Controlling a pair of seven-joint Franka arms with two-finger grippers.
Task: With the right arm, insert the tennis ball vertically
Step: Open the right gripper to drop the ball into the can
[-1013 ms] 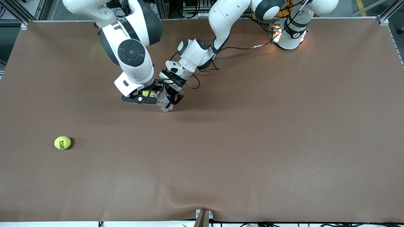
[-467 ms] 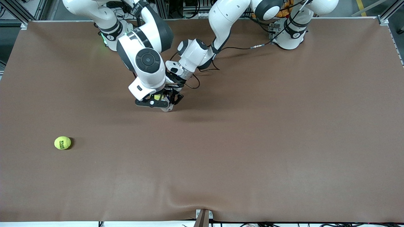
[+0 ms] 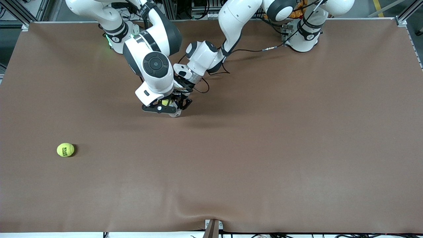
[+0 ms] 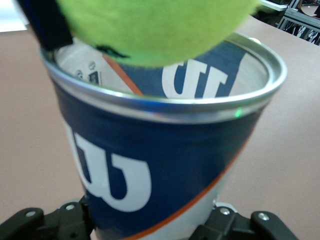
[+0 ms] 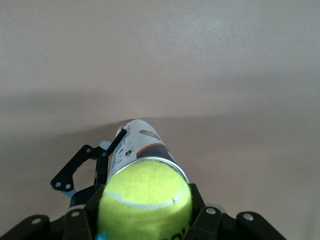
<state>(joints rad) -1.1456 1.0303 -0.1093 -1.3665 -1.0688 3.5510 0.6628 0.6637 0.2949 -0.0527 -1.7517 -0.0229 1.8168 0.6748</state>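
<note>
Already most of the work looks done — the right gripper (image 5: 145,220) has a tennis ball (image 5: 145,200) clamped between its fingers and holds it right at the open mouth of the can (image 4: 165,145). That can, blue and white with a metal rim, is gripped low on its body by the left gripper (image 4: 155,227), whose black fingers close around it, mouth up. From the left wrist view the ball fills the space just above the rim and appears to dip slightly inside it; I cannot tell whether it touches the metal. From the right wrist view the ball sits squarely over the opening, hiding nearly all of it, with the can's side running away below. In the front view both grippers meet over the brown table (image 3: 264,148), midway between the two bases and toward the right arm's end, the ball (image 3: 165,102) showing only as a sliver of yellow under the right arm's wrist. What is left, as I judge it, is the final push down into the can and the letting go — neither has happened yet. A second ball (image 3: 65,149) lies alone on the table, nearer the front camera and well apart from the arms.
</note>
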